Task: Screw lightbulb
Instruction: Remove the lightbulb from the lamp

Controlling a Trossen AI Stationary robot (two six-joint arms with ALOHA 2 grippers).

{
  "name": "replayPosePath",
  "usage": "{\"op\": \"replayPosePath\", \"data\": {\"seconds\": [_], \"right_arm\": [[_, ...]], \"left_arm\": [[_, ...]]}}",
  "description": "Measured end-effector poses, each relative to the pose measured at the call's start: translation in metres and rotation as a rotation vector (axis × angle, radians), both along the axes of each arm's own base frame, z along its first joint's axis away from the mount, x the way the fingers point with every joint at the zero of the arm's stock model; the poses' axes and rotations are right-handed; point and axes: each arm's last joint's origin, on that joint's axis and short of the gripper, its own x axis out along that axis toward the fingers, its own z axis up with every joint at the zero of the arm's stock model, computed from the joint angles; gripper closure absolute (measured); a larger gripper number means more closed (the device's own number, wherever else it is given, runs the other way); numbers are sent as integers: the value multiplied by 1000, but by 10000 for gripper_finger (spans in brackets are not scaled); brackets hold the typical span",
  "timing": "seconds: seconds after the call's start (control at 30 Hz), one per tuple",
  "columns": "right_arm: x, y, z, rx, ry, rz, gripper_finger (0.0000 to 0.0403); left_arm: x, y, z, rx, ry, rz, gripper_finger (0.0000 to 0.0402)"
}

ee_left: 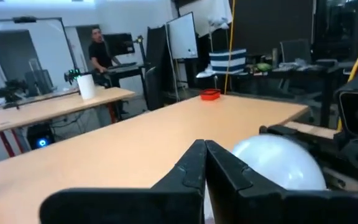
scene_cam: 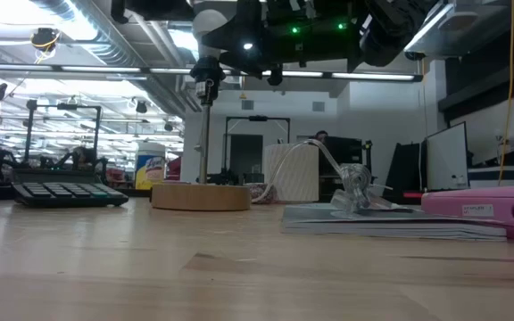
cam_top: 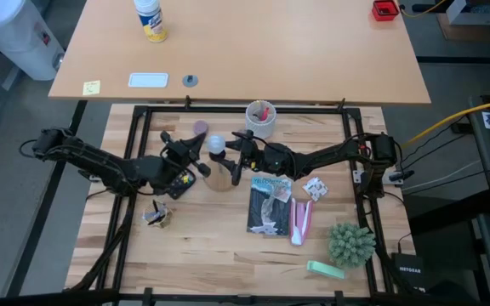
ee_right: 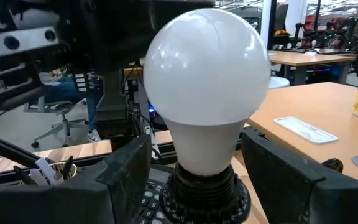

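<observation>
bulb (scene_cam: 209, 21): white, at top edge, above the post
disc stand (scene_cam: 201, 196): on tabletop (scene_cam: 150, 267), mid-left
calculator (scene_cam: 68, 193): far left
pink case (scene_cam: 489, 205): right

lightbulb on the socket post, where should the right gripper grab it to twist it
Probably the neck of the lightbulb, just above the black socket, with one finger either side. The bulb stands upright and its round white dome would slip, while the narrower neck gives the fingers straighter walls. The right gripper already straddles it level, open. The left gripper, shut, sits beside it.
</observation>
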Motion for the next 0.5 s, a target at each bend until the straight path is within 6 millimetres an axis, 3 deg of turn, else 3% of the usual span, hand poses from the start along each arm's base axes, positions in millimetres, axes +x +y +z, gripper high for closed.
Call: {"op": "replayPosePath", "data": {"seconds": [0.5], "right_arm": [[0, 0, 0, -2, -1, 15, 146]], "left_arm": [[2, -6, -7, -66, -27, -122, 400]]}}
